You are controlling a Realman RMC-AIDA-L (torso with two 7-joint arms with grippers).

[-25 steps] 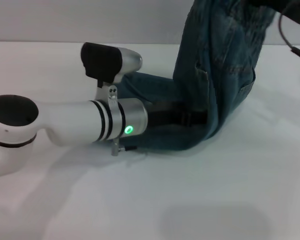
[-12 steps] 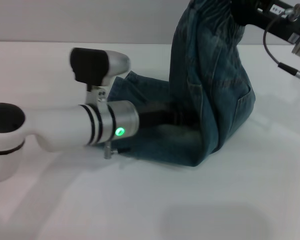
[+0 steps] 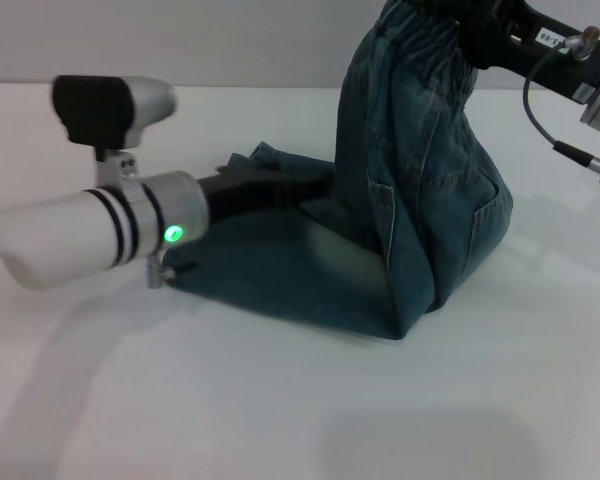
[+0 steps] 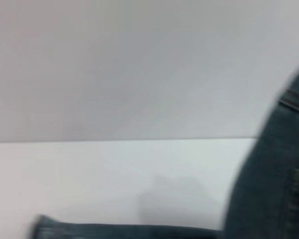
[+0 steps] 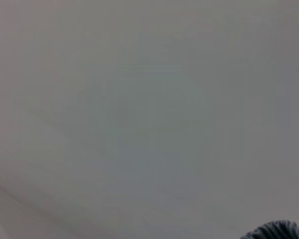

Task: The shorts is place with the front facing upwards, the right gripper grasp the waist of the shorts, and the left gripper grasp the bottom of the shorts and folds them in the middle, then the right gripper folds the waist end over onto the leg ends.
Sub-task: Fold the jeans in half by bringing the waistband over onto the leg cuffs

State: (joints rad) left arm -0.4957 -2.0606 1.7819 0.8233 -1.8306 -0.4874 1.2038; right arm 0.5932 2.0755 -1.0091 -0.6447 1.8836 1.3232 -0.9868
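Note:
The blue denim shorts (image 3: 420, 210) are folded lengthwise. Their lower half lies flat on the white table (image 3: 360, 400) and the upper half is lifted upright. At the top of the head view, my right gripper (image 3: 468, 22) is shut on the gathered waist (image 3: 420, 45) and holds it high over the fold. The leg ends (image 3: 242, 163) lie flat at the left end of the cloth. My left gripper (image 3: 298, 185) lies low over the flat denim beside the leg ends. The left wrist view shows hanging denim (image 4: 284, 174) and a flat edge of the shorts (image 4: 114, 231).
A grey wall (image 3: 230, 40) runs behind the table. Cables (image 3: 555, 110) hang from the right arm at the upper right. The white left arm with its green light ring (image 3: 173, 234) crosses the table's left side.
My left arm has drawn back to the left, out from under the lifted denim. The right gripper has carried the waist a little to the left, with more flat cloth showing.

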